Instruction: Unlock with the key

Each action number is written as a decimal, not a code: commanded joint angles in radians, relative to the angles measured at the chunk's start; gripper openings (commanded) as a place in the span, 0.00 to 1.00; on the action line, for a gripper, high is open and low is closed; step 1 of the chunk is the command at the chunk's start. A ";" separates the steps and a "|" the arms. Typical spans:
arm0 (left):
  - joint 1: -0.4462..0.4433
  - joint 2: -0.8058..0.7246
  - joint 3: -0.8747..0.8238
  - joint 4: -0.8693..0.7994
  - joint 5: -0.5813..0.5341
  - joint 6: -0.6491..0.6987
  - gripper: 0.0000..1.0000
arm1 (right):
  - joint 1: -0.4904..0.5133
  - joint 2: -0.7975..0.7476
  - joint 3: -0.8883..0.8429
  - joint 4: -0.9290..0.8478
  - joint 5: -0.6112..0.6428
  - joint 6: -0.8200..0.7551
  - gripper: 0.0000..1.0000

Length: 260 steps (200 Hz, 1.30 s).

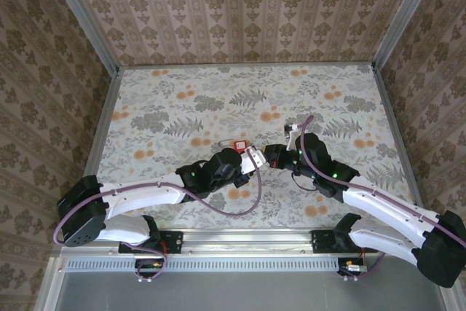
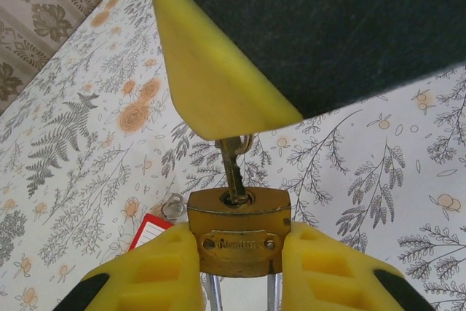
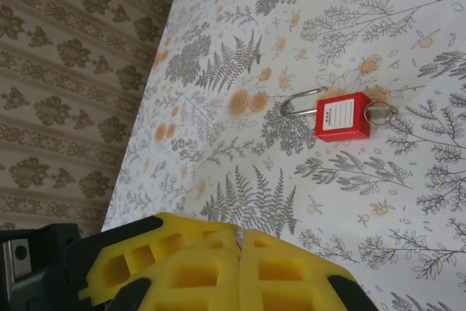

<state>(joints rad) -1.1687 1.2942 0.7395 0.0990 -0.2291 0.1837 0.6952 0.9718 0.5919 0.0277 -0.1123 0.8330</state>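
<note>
We are well into the job. The left gripper [image 2: 237, 261] holds the brass padlock [image 2: 239, 213] by its sides, jaws narrowed onto the body and keyhole face turned away from the wrist. The key [image 2: 232, 169] stands in that keyhole, its dull metal blade partly sunk in. Its head is tucked out of sight under the yellow pad of the right gripper [image 2: 218, 85], whose fingers [image 3: 211, 253] are pressed together in its own wrist view, so we take them to be pinched on the key's head. From above, the two grippers meet nose to nose over the middle of the table [image 1: 182, 100]. A red squarish piece with a white label and a silvery loop [image 3: 342, 116], apparently a second lock, lies flat on the cloth just beyond them, untouched. So finding, picking up and inserting seem done. What is left, as we judge it, is pushing the blade fully home, turning it and freeing the shackle. Its two steel legs show under the brass body, but we cannot tell whether it has released.
</note>
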 commanded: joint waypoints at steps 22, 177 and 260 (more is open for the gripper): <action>0.032 -0.027 0.022 0.086 0.108 -0.060 0.20 | 0.026 -0.001 -0.042 0.047 -0.053 -0.061 0.00; 0.051 -0.059 0.028 0.108 0.131 -0.080 0.19 | 0.047 0.033 -0.010 -0.051 0.069 -0.007 0.00; 0.054 -0.061 0.029 0.119 0.139 -0.083 0.18 | 0.080 0.057 -0.011 0.025 -0.020 -0.072 0.00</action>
<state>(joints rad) -1.1110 1.2854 0.7395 0.0582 -0.1158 0.1154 0.7422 1.0103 0.5789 0.0799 -0.0525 0.7990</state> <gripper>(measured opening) 0.236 0.053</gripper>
